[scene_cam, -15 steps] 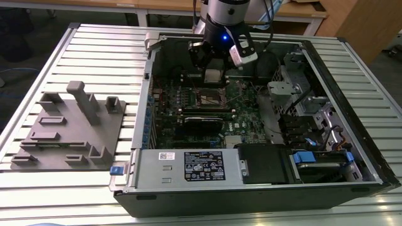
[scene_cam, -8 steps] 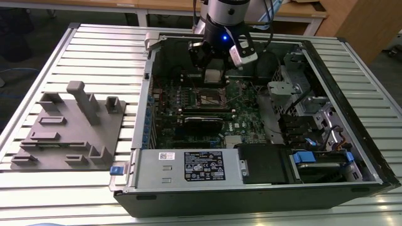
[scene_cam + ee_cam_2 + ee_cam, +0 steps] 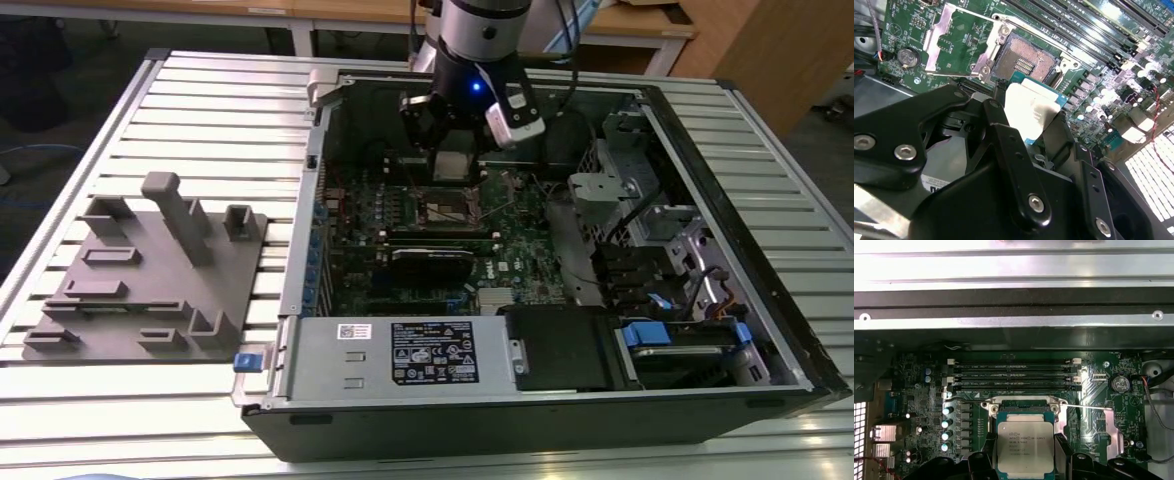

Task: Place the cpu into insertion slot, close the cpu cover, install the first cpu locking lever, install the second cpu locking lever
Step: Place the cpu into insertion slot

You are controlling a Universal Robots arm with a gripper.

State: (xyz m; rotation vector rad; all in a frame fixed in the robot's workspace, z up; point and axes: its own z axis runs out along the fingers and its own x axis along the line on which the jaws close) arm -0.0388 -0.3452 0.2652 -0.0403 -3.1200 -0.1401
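Clamping cpu [image 3: 1025, 440] by opposite edges with gripper [image 3: 1024, 456], holding it above insertion slot [image 3: 1026, 60] for alignment; cpu cover [image 3: 949, 40] flipped open for access.

Open computer case [image 3: 534, 425] on slatted metal table [image 3: 214, 110], grey moulded fixture [image 3: 134, 300] at exterior view's left, memory slots [image 3: 1014, 375]

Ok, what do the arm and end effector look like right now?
The arm is a silver-grey cylinder with a black collar and a lit blue light. A pale grey block sits at its side, and dark cables run up behind it. The end effector is matte black, with jointed link fingers fastened by silver screws.
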